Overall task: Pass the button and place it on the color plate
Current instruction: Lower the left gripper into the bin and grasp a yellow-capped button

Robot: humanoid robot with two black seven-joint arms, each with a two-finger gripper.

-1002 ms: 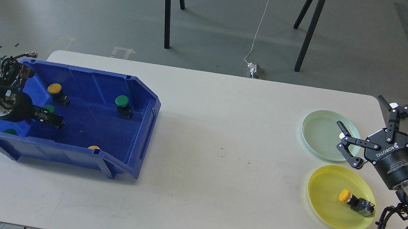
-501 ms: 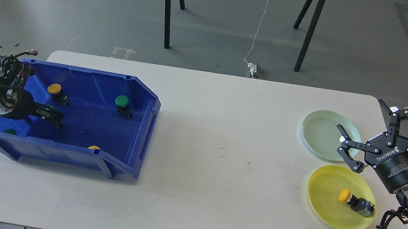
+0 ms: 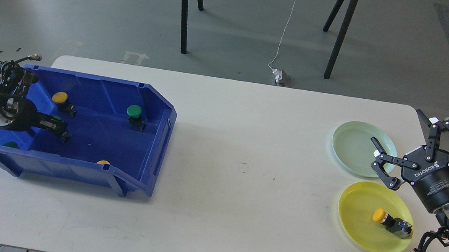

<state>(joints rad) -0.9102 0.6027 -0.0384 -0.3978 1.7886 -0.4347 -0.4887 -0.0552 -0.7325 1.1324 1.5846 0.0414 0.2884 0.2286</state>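
A blue bin [image 3: 155,143] at the table's left holds several buttons: a yellow one [image 3: 60,98], a green one [image 3: 134,111], a green one [image 3: 11,144] and a yellow one [image 3: 103,162] behind the front wall. My left gripper [image 3: 57,128] reaches low into the bin, right at another green button [image 3: 56,118] that barely shows; its fingers are too dark to tell apart. My right gripper [image 3: 396,125] is open and empty above the right edge of the pale green plate [image 3: 353,147]. The yellow plate [image 3: 356,230] holds a yellow button [image 3: 379,215].
The table [image 3: 245,166] is white, and the plates lie close to its right edge. Black stand legs [image 3: 184,15] and a white cable [image 3: 284,31] are on the floor behind the table.
My left gripper has closed partway inside the bin, covering more of the green button. My right gripper shifted slightly right and then stayed still.
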